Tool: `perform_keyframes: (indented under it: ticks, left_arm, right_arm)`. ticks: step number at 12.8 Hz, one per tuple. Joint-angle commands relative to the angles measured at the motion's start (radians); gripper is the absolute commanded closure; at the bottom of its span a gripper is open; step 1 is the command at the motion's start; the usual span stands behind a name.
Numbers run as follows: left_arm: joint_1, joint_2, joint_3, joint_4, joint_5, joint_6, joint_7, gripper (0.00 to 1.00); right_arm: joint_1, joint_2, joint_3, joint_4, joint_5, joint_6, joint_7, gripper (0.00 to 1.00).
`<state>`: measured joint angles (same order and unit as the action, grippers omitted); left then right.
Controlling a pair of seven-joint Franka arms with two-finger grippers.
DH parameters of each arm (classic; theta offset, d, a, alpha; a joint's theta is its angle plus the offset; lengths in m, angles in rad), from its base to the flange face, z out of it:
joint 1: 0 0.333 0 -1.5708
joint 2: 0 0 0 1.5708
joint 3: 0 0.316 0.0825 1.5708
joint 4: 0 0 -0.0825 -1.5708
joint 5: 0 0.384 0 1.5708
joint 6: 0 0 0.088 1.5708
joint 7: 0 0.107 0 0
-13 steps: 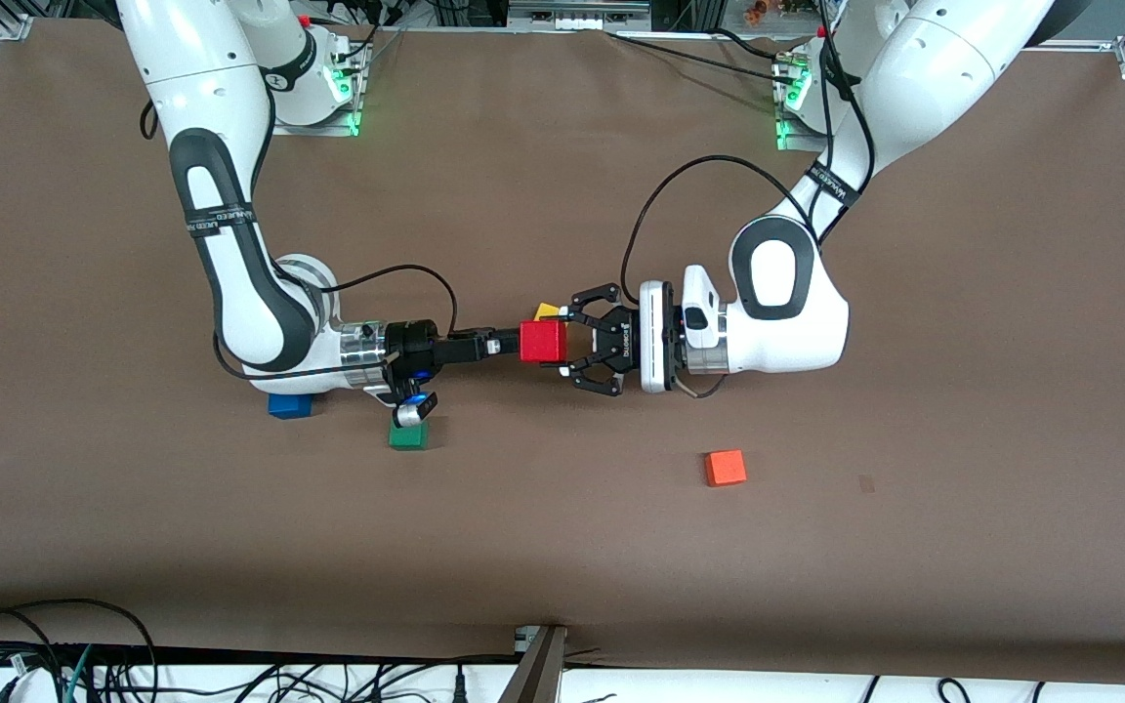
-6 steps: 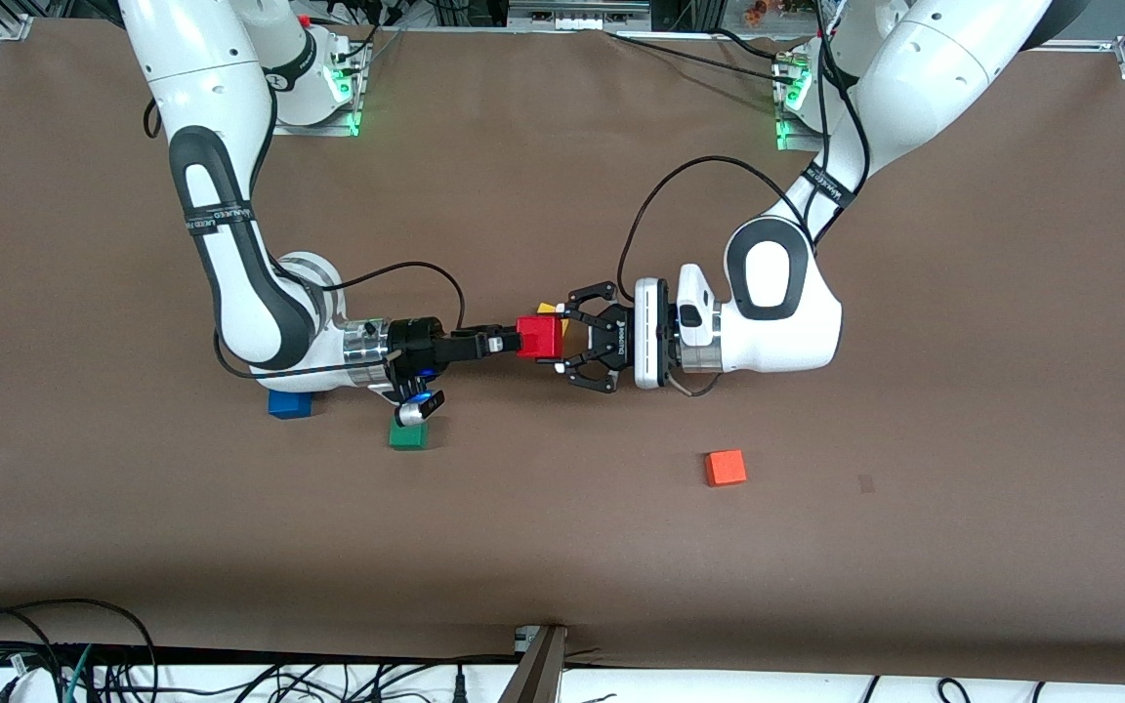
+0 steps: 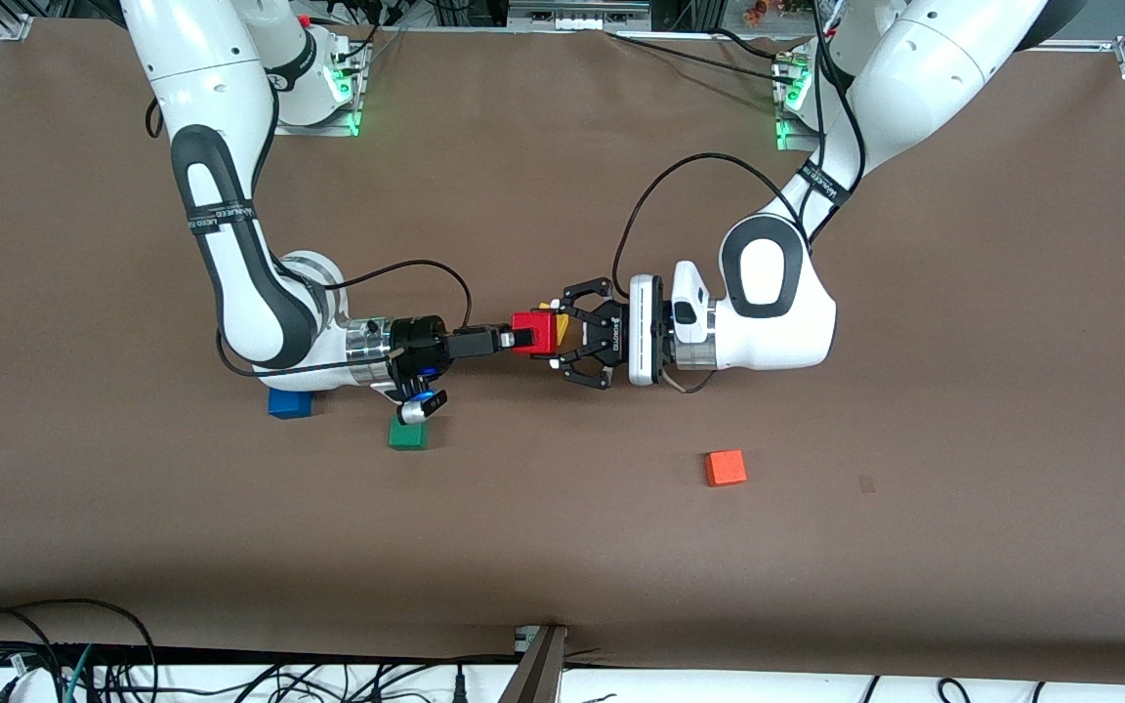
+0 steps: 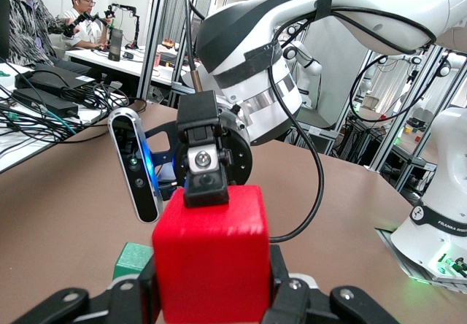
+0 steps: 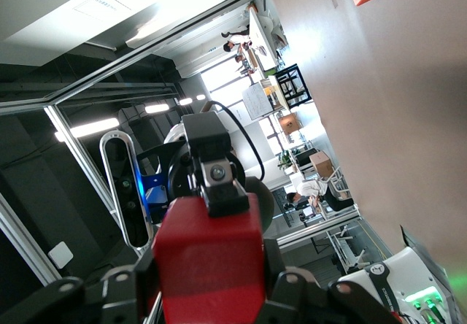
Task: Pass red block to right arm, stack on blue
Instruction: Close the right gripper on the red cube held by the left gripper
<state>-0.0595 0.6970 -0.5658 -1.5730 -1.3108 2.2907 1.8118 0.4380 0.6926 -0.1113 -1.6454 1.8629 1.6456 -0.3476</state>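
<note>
The blue block [image 3: 289, 403] rests on the tabletop [image 3: 562, 547] under the right arm [image 3: 230, 244], with a green block [image 3: 408, 435] just beside it. Above the middle of the tabletop, the right gripper [image 3: 520, 338] has its slim fingers around one end of the red block [image 3: 536, 333], though I cannot tell whether they are clenched. The left gripper [image 3: 562, 340] grasps the block's other end, and an orange block [image 3: 725, 468] lies nearer the front camera.

I see two white glossy arms with black joint panels and black lettered straps. Right arm [image 3: 230, 225]: silver wrist band, slim black right pincer [image 3: 514, 339], blue-lit camera module clipped beside it. Left arm [image 3: 777, 303]: white flange disc, black linked claw-like left pincer [image 3: 562, 347], black cable looping over wrist. Green lights at both bases.
</note>
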Motion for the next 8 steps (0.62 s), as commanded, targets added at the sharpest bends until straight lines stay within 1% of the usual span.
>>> perform_keyframes:
  ticks: [1, 3, 5, 6, 7, 8]
  left_arm:
    - [-0.003, -0.002, 0.000, 0.016, -0.027, -0.014, -0.012, 0.00]
    - [0.007, -0.025, 0.000, 0.018, -0.015, -0.022, -0.110, 0.00]
    - [0.026, -0.047, 0.004, 0.018, -0.008, -0.077, -0.202, 0.00]
    - [0.044, -0.051, 0.009, 0.018, -0.007, -0.109, -0.257, 0.00]
    - [0.058, -0.063, 0.012, 0.016, 0.014, -0.134, -0.311, 0.00]
    - [0.073, -0.074, 0.015, 0.019, 0.080, -0.152, -0.395, 0.00]
  right_arm:
    - [0.002, -0.022, 0.005, -0.019, 0.029, 0.007, -0.005, 1.00]
    - [0.002, -0.022, 0.004, -0.016, 0.027, 0.007, 0.001, 1.00]
    - [-0.004, -0.024, -0.005, -0.008, 0.013, 0.002, 0.004, 1.00]
    - [-0.007, -0.028, -0.016, -0.008, -0.025, 0.003, 0.001, 1.00]
    - [-0.007, -0.037, -0.046, -0.002, -0.087, 0.006, 0.002, 1.00]
    - [-0.007, -0.039, -0.080, 0.022, -0.169, 0.007, 0.002, 1.00]
